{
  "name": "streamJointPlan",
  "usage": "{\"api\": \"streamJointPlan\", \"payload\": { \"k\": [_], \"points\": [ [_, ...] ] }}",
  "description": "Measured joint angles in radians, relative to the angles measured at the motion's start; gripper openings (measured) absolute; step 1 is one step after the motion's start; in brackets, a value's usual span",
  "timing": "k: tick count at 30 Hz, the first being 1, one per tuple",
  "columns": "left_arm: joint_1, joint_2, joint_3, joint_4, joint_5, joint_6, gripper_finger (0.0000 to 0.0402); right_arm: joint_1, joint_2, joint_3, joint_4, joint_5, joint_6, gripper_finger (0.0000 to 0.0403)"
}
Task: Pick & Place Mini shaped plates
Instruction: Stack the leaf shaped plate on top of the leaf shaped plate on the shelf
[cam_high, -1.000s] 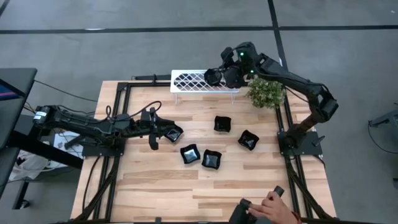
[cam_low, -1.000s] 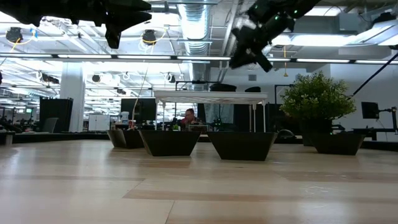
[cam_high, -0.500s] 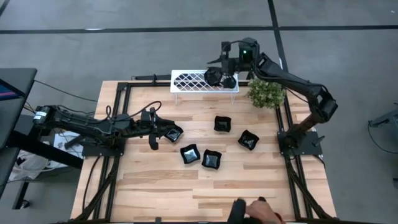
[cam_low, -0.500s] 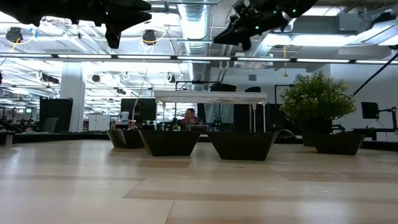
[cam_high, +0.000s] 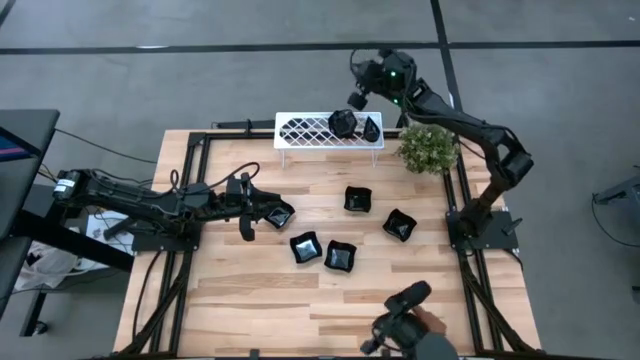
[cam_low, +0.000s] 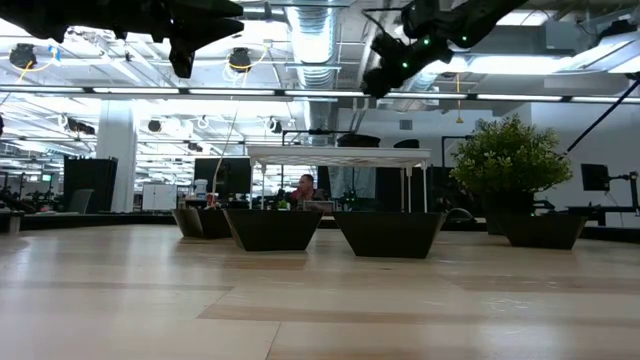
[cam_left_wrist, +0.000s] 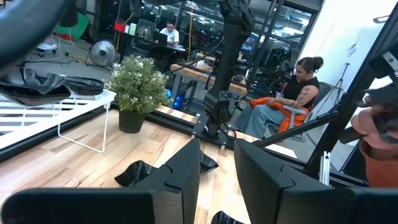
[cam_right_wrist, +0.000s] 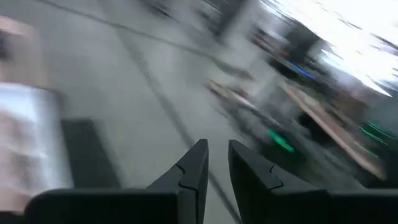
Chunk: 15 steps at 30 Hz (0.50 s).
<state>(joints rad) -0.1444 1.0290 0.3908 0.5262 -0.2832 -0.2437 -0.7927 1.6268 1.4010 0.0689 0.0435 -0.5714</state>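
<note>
Two plates (cam_high: 343, 123) on white rack (cam_high: 300, 130)

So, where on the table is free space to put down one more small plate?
Bare wood lies along the table's near edge, below the black dishes, and between the white rack and the left gripper. The middle is crowded.
</note>
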Motion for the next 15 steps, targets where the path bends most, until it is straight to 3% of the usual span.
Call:
{"api": "streamJointPlan", "payload": {
  "k": [1, 3, 6, 11, 15],
  "points": [
    [0.000, 0.000, 0.000, 0.000, 0.000, 0.000, 0.0102, -0.002, -0.002, -0.005, 0.001, 0.025, 0.003, 0.0058],
    [0.000, 0.000, 0.000, 0.000, 0.000, 0.000, 0.0102, -0.003, -0.009, -0.023, -0.021, -0.035, 0.015, 0.0058],
    [0.000, 0.000, 0.000, 0.004, 0.000, 0.000, 0.0102, -0.004, -0.029, -0.039, -0.095, -0.273, 0.012, 0.0058],
    [0.000, 0.000, 0.000, 0.006, 0.000, 0.000, 0.0102, -0.012, -0.029, -0.043, -0.307, -0.685, -0.150, 0.0058],
    [0.000, 0.000, 0.000, 0.007, 0.000, 0.000, 0.0102, -0.002, -0.023, -0.043, -0.354, -0.742, -0.162, 0.0058]
  ]
}}
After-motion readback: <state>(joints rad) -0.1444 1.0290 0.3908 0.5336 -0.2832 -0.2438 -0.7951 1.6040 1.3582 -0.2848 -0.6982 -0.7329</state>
